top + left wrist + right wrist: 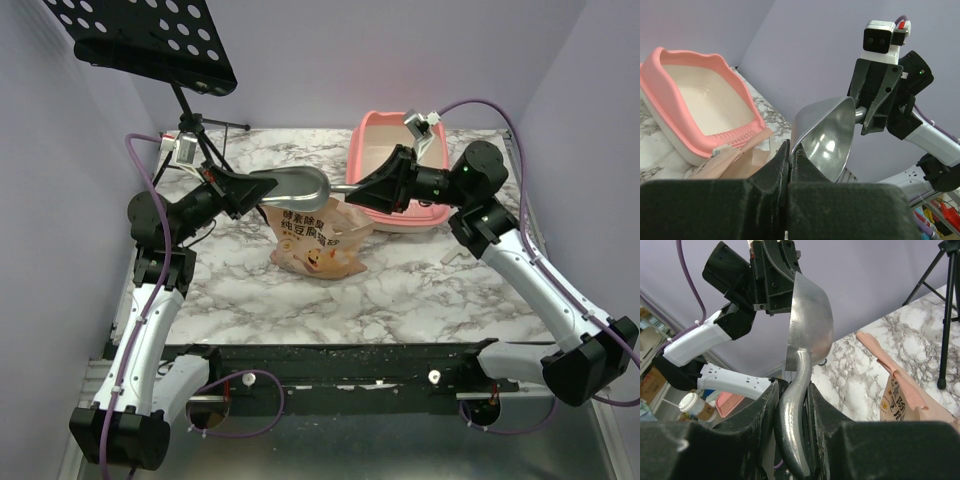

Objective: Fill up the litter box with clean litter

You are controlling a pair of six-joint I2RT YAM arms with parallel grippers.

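My left end effector [250,188] pinches the scoop's [295,184] bowl rim. The right end effector [356,192] straddles its handle, clamped or not I cannot tell. The litter box [372,128] sits upper right, just behind it.

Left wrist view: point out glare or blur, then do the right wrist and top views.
Left wrist view: bright glare patches inside the grey metal scoop; the dark left hand up close is soft and featureless. Right wrist view: a pale sheen runs along the scoop's handle; the right hand is blurred in the foreground. Top view: even, sharp, only soft shadows on the marbled table.
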